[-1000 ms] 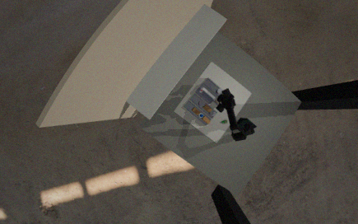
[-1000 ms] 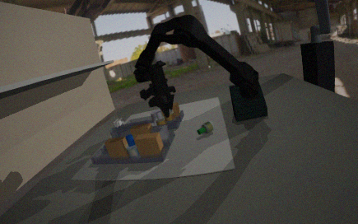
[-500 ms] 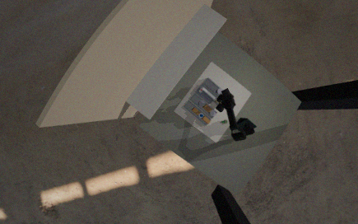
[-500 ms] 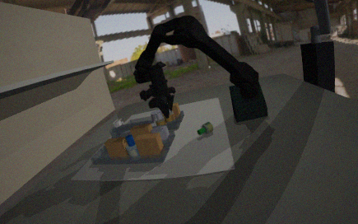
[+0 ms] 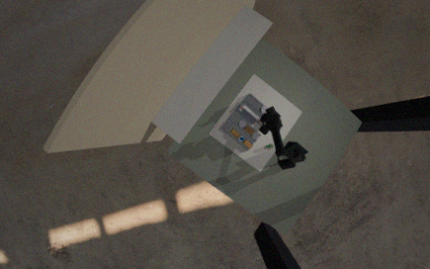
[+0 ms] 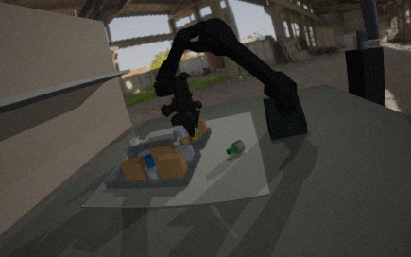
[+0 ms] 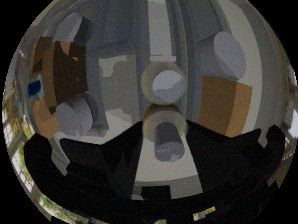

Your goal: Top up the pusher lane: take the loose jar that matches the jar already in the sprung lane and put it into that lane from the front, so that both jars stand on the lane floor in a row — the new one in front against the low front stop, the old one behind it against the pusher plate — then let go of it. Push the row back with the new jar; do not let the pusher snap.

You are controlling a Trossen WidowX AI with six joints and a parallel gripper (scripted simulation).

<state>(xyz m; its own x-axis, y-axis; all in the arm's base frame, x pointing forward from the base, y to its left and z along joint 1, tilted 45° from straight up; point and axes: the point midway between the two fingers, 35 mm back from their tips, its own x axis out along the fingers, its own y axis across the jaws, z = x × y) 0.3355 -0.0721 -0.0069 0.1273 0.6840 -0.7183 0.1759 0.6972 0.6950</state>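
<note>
The sprung lane holds the old jar (image 7: 167, 86), a pale round jar with a grey lid, in front of the pusher plate (image 7: 163, 58). My gripper (image 7: 164, 124) (image 6: 193, 134) is shut on a matching grey-lidded jar (image 7: 169, 145), at the front end of the lane in line with the old jar. In the wrist view the two jars look close together or touching; I cannot tell which, nor whether the held jar's base is on the lane floor. The fingers hide its sides, and the low front stop cannot be made out. A loose green-capped jar (image 5: 268, 146) (image 6: 235, 147) lies on its side on the white mat.
Orange-brown blocks (image 7: 224, 106) (image 6: 171, 165) and grey cylinders (image 7: 230, 55) stand on both sides of the lane. A blue-capped jar (image 6: 150, 165) (image 7: 34, 89) stands between blocks in another lane. The grey rack rests on the white mat (image 5: 285, 111), near a pale wall (image 6: 43, 57).
</note>
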